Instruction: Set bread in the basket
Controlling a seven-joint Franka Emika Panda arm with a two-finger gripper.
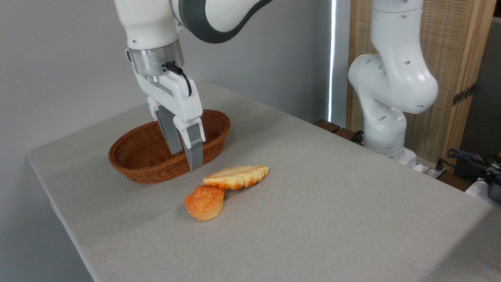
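Nearest lies an orange knotted bun [204, 202], touching the long pale golden leaf-shaped bread [236, 176] on the grey table [332, 219], beside the reddish-brown oval wicker basket [133, 164]. Over the basket rim, the gripper [185, 158] fingers are fully open, holding nothing.

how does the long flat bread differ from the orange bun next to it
The bread is pale golden-yellow; the bun is deeper orange. The bread is long, flat and leaf-shaped with tapering ends; the bun is shorter, rounder and knotted. The bread lies nearer the basket. Both rest on the table, outside the basket, seemingly touching.
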